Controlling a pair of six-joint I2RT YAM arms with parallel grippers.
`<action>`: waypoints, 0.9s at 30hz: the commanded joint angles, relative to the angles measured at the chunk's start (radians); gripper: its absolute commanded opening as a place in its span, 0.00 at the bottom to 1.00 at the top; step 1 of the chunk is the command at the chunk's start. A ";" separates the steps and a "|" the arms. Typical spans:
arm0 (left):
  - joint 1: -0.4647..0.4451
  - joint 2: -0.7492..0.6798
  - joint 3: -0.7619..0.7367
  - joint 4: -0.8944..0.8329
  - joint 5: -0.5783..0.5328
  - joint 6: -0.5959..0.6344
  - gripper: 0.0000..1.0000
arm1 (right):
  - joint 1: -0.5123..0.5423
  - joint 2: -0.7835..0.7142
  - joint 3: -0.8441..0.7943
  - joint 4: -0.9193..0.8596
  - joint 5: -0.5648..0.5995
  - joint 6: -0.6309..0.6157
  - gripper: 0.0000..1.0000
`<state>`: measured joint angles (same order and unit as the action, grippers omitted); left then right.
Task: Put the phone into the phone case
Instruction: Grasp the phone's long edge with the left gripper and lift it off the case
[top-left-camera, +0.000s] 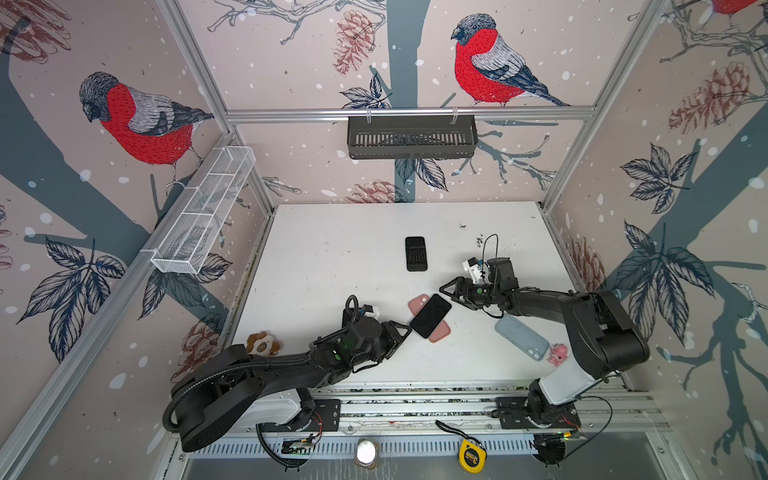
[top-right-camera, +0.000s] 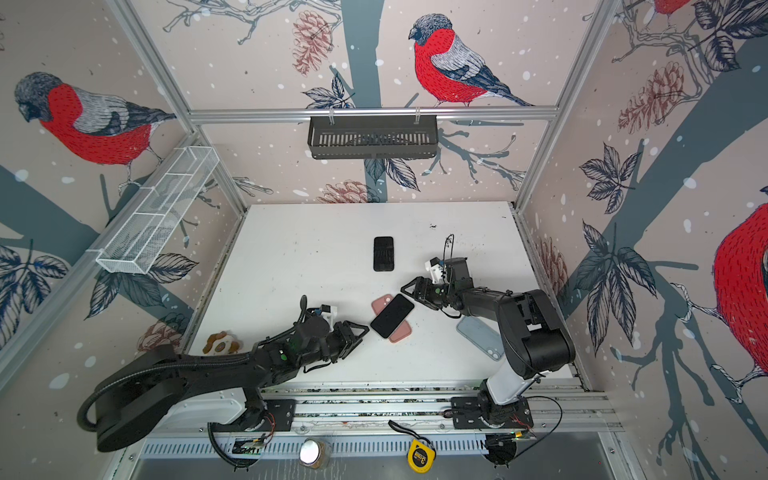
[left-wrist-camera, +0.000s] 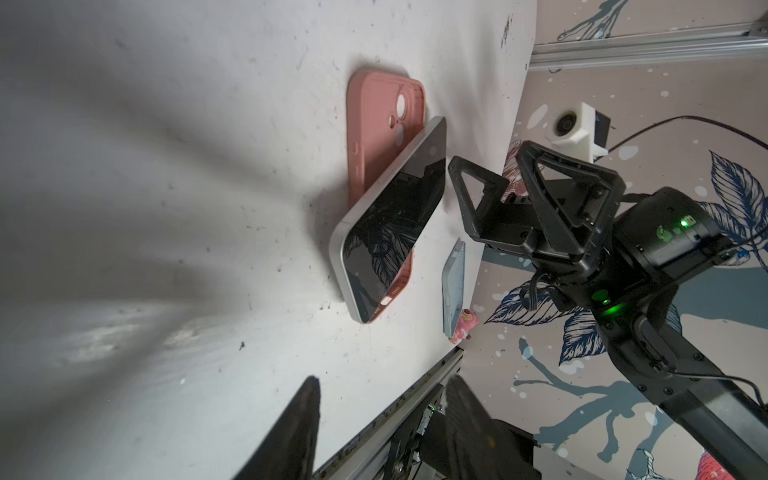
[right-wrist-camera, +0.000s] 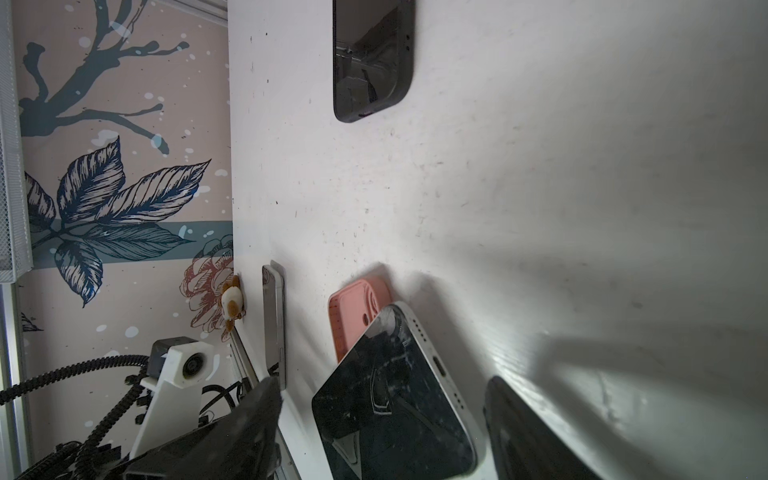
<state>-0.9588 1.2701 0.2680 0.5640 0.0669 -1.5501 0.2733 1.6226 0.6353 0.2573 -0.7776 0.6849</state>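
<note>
Left gripper (top-left-camera: 402, 333) and right gripper (top-left-camera: 448, 293) hover with jaws apart, empty, at opposite corners of the black-screened, silver-edged phone (top-left-camera: 430, 316), which lies skewed across the pink rubbery case (top-left-camera: 440, 333), seemingly to square and press it in

bright, even light; soft shadows on the table (left-wrist-camera: 166, 208); wrist views blur nearby.

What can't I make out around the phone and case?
- Every view: the silver-edged black-screen phone covers the middle of the pink silicone case; seating unclear.
- Top right view: the right arm hides part of the pale blue case.
- Left wrist view: left gripper's fingers blurred, cut by the edge.
</note>
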 joint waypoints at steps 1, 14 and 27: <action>-0.003 0.078 -0.004 0.187 -0.006 -0.073 0.50 | -0.002 0.003 -0.011 0.059 -0.030 0.019 0.79; -0.023 0.369 0.042 0.425 0.021 -0.092 0.49 | -0.017 -0.016 -0.037 0.090 -0.066 0.025 0.79; -0.018 0.505 0.032 0.569 0.022 -0.079 0.45 | -0.034 -0.040 -0.034 0.062 -0.057 0.007 0.78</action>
<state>-0.9787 1.7348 0.3084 1.0584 0.0780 -1.6154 0.2413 1.5898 0.5964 0.3145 -0.8288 0.7044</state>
